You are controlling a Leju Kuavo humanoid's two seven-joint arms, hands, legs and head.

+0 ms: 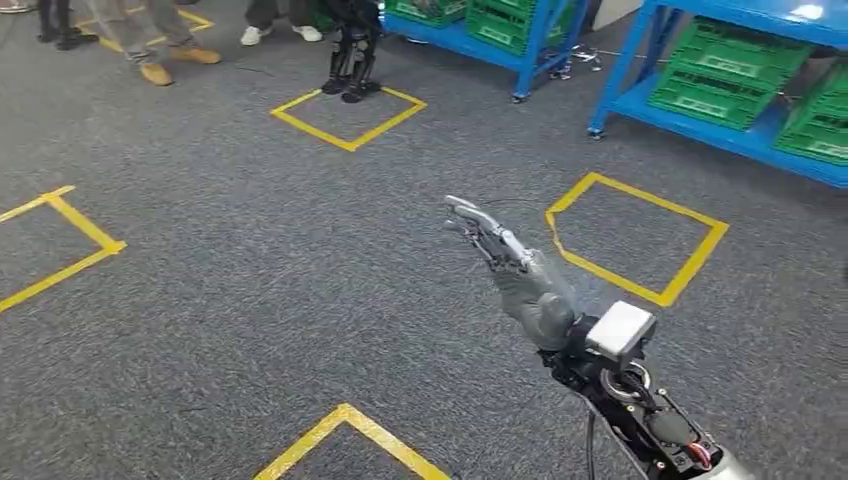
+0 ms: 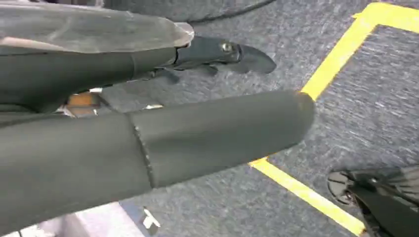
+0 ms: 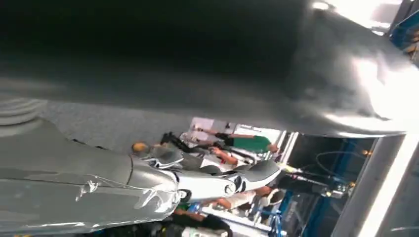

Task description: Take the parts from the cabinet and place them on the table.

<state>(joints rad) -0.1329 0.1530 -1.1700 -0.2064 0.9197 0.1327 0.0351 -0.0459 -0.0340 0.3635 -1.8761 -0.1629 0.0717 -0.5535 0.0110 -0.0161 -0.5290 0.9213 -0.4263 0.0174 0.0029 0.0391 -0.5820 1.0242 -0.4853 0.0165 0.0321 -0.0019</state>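
The right hand (image 1: pixel 505 262) reaches out over the carpet (image 1: pixel 250 290), fingers straight and apart, holding nothing. The left hand (image 2: pixel 148 98) also holds nothing, fingers extended.

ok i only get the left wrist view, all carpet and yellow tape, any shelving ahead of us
Observer: Yes, the head view shows blue shelves ahead on the right, with green crates on them.
Operator: right robot hand carrying anything
Observer: No. The right robot hand is raised over the carpet, fingers stretched out, nothing in it.
Operator: anyone nearby
Observer: People's legs show at the far left of the head view.
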